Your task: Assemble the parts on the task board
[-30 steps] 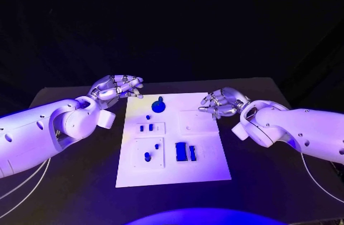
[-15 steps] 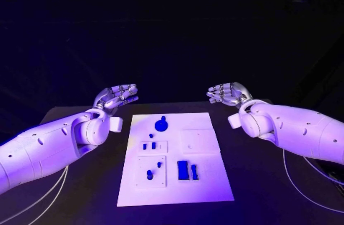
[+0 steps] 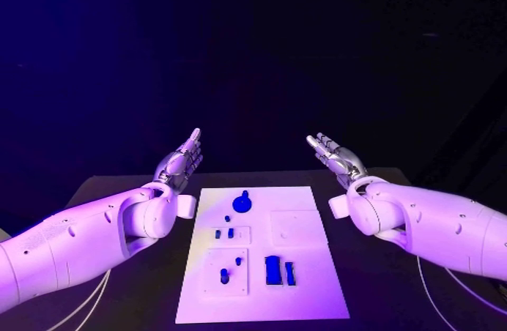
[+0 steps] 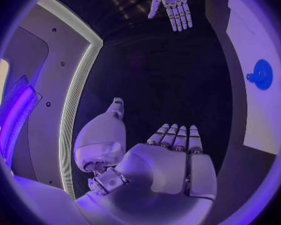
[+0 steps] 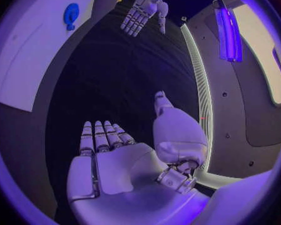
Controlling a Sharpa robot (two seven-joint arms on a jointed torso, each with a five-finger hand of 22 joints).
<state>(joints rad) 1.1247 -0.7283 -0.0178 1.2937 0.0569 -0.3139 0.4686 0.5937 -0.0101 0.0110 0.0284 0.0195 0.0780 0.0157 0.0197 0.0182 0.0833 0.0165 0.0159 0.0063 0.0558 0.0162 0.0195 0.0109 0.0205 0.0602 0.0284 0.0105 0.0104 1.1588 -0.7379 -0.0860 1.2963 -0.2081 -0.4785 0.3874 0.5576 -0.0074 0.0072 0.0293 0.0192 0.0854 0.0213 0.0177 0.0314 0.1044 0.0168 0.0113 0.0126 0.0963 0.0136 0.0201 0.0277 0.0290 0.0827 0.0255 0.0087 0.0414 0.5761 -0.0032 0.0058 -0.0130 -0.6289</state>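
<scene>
Fingers on your left hand (image 3: 182,157) and right hand (image 3: 337,157) are straight, apart, holding nothing, both raised past the far end of the task board (image 3: 308,302); its parts (image 3: 274,269) lie back toward you on the surface, between the arms

A black table (image 3: 127,188) stands before a dark, nearly black backdrop in the head view. Violet-blue light washes the scene. The wrist views show pale wall panels (image 4: 43,75) edged by a bright light strip (image 5: 200,75).
</scene>
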